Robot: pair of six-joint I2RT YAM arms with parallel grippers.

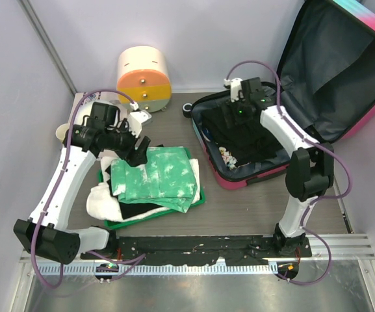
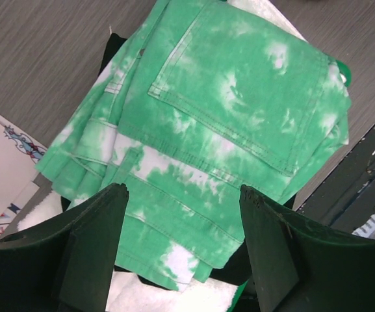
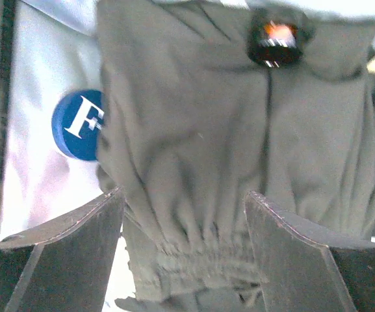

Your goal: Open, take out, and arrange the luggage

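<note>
The luggage (image 1: 333,71) lies open in the upper right of the overhead view. Its base sits flat on the table, and its lid is thrown back and propped up toward the right corner, showing dark grey lining inside a pink and turquoise hard shell. The base is packed with dark clothes (image 1: 239,140).

The right gripper (image 1: 238,112) is much the nearer claw, still above the clothes in the upper part of the base. Its wrist view shows the right gripper (image 3: 184,195) with fingers spread wide and nothing clamped. Between them, running up the frame, is a soft, matte grey garment (image 3: 193,130), creased and gathered into an elastic hem at its lower edge. The next grasp will likely depend on closing across that bunched hem. A round blue badge (image 3: 83,125) with a white letter lies to the left on paler cloth.

Left of the case, the left gripper (image 1: 138,151) hovers over a folded pair of green-and-white tie-dye jeans (image 1: 155,179). They top a pile with white cloth (image 1: 103,198) on a green tray (image 1: 121,225). Its fingers are also wide apart and empty, and the denim's seams and back pocket show beneath. A round cream-and-orange drawer box (image 1: 143,79) stands at the upper left.
</note>
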